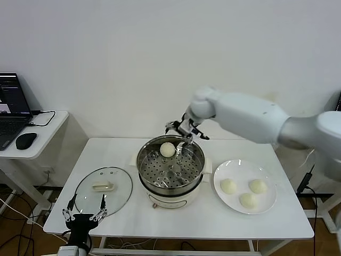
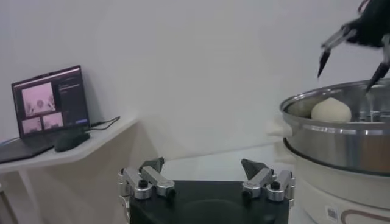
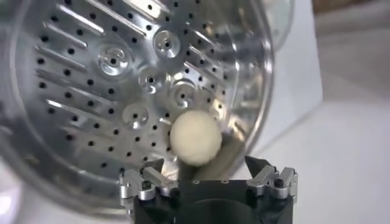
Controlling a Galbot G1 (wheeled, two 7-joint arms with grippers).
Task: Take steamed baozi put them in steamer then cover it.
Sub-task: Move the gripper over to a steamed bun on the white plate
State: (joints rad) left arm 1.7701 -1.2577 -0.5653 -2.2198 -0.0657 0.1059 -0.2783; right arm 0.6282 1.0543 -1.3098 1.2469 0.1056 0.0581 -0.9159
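The steamer stands mid-table, a shiny pot with a perforated tray on a cream base. One steamed baozi lies on the tray near the far rim. My right gripper hovers open just above it, and in the right wrist view the bun lies free below the spread fingers. Three more baozi rest on a white plate to the steamer's right. The glass cover lies flat on the table left of the steamer. My left gripper waits open and empty at the front left table edge.
A side table at the far left carries a laptop and a mouse. From the left wrist view the steamer rises to one side, with the right gripper above it. A bare wall stands behind the table.
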